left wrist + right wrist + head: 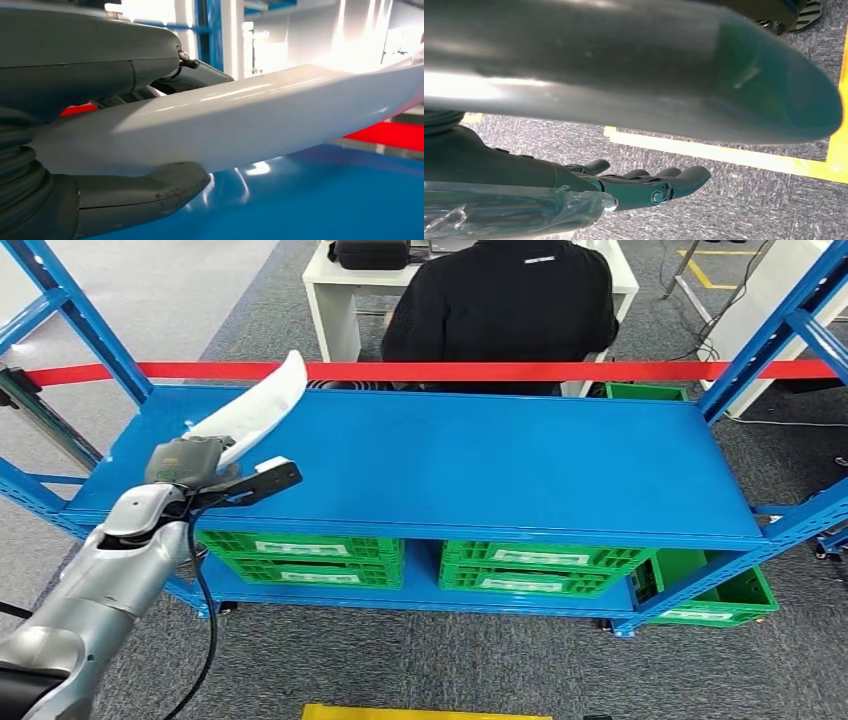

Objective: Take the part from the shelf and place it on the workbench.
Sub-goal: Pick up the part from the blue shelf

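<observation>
— The left hand (190, 462), what does it do?

— It grips the white part (255, 408) at the part's lower end, above the left side of the blue shelf (480, 465). In the left wrist view the thick grey thumb (140, 192) lies under the part (240, 120) and the darker fingers (195, 77) close over it from the other side.

— Which way does the part point?

— Its long axis runs diagonal in the head view — from the hand up and to the right, toward the back of the shelf and the red tape (500, 371). The free end is higher than the held end, so the part is tilted and does not lie on the shelf surface.

— How does it look?

— Long, thin and slightly curved, like a blade. It is glossy white, with bright reflections along the surface, and it becomes narrow toward the far tip.

— And the right hand (644, 187)?

— It hangs over grey carpet with a yellow floor line (724, 152). The fingers are stretched out, a little apart, and they hold nothing.

— Anything else there?

— Green crates (300, 558) stand on the lower level of the shelf, and a person in black (500, 310) sits behind the tape at a white table (335, 300).
</observation>
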`<action>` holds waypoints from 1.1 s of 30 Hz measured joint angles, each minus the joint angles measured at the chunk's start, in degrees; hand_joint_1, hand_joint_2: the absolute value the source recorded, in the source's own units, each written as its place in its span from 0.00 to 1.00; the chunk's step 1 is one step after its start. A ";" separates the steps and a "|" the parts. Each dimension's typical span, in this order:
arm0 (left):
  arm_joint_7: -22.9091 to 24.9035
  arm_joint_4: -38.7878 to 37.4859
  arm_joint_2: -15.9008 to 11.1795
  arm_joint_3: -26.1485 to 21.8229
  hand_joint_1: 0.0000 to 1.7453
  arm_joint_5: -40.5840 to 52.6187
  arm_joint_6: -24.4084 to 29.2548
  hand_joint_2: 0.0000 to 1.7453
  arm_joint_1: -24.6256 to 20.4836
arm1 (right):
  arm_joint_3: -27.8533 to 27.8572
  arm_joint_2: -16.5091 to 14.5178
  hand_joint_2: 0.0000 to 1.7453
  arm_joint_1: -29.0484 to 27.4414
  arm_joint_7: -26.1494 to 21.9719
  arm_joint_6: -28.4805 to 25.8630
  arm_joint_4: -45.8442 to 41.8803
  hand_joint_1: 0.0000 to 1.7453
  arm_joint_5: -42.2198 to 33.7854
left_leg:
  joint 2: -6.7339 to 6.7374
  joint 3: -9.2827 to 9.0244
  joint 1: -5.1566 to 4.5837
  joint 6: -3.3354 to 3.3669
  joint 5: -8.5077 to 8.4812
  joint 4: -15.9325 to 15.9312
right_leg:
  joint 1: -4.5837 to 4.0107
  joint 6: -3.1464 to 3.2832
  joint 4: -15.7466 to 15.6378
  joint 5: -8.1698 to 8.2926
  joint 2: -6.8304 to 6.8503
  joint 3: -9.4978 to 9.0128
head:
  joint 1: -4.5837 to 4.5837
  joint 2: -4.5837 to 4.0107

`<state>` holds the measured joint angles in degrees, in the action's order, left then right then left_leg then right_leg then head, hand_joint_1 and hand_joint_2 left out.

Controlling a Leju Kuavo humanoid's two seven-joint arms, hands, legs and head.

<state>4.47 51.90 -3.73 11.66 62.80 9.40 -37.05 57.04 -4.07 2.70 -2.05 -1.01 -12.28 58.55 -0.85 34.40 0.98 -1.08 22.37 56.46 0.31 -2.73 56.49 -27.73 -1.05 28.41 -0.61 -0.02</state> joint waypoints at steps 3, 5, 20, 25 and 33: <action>0.72 0.71 -0.87 0.26 1.00 1.71 -0.91 1.00 -1.11 | 0.09 0.00 0.00 0.00 0.00 0.00 0.00 0.00 0.10 | 0.00 0.00 0.00 0.00 0.00 0.00 | 0.00 0.00 0.00 0.00 0.00 0.12 | 0.00 0.00; 0.59 0.94 -1.30 0.45 1.00 2.10 -1.93 1.00 -1.78 | 0.24 0.00 0.00 0.01 0.00 0.01 0.00 0.00 0.18 | 0.00 0.00 0.00 0.00 0.00 0.00 | 0.00 0.00 0.00 0.00 0.01 0.14 | 0.00 0.00; -0.20 1.08 -2.76 6.28 1.00 5.45 -7.01 1.00 -6.48 | 1.24 0.00 0.00 0.08 -0.07 0.12 0.00 0.00 0.93 | -0.01 0.06 -0.01 0.01 -0.01 0.00 | 0.03 0.00 0.00 0.00 0.01 0.04 | 0.00 0.00; 1.77 1.08 -2.98 7.81 1.00 6.43 -7.24 1.00 -7.95 | 1.33 0.00 0.00 0.07 -0.01 -0.31 0.00 0.00 1.60 | -0.01 0.06 -0.01 0.01 -0.01 -0.01 | 0.03 0.00 0.00 0.00 0.01 0.04 | 0.00 0.00; 1.01 1.08 -2.93 8.50 1.00 3.88 -7.85 1.00 -8.12 | 1.40 0.00 0.00 0.06 0.37 -0.40 0.00 0.00 2.02 | 0.00 0.08 -0.03 0.02 0.01 0.00 | 0.06 0.00 -0.02 0.00 0.01 0.05 | 0.00 0.00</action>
<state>5.48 52.98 -6.67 20.16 66.67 1.55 -45.17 58.45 -4.07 2.77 -1.68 -1.40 -12.28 60.57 -0.85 34.48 0.96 -1.06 22.37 56.45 0.37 -2.73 56.47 -27.73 -1.04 28.45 -0.61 -0.02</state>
